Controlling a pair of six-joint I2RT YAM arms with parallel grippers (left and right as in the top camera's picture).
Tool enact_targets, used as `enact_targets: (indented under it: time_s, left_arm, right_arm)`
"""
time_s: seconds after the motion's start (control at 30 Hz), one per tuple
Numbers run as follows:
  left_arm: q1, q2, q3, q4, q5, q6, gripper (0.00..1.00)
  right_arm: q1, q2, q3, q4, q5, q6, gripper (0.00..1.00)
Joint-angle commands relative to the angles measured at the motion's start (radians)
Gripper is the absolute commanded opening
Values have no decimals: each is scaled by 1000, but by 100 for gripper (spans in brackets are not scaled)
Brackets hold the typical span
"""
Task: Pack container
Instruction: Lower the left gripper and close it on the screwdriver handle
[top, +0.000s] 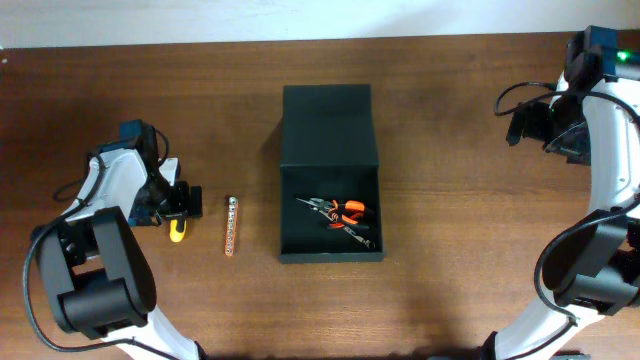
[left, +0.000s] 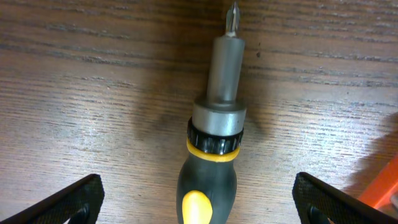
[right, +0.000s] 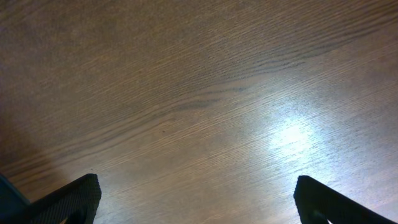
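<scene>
The container (top: 331, 130) is a dark box at the table's middle, its flap lid folded back; orange-handled pliers (top: 345, 212) lie inside. A screwdriver with a black and yellow handle (left: 208, 168) lies on the table between the fingers of my left gripper (left: 198, 202), which is open around it without touching; from above only its yellow end (top: 177, 232) shows under the gripper (top: 178, 205). My right gripper (right: 198, 199) is open and empty over bare wood at the far right (top: 528, 122).
A slim orange bit holder (top: 231, 225) lies between the left gripper and the container. An orange edge (left: 382, 186) shows at the right of the left wrist view. The table's back edge meets a pale wall.
</scene>
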Motion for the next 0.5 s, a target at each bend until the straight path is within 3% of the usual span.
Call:
enact_targets:
  time_s: [0.0,0.47]
  left_arm:
    - [-3,10,-8,8,3,-10,99]
    - [-3,11,-8,48,3,-9,99]
  right_arm:
    - [2,-10,-2,0,-5,11,99]
    - [2,-10,-2,0,-5,11,99]
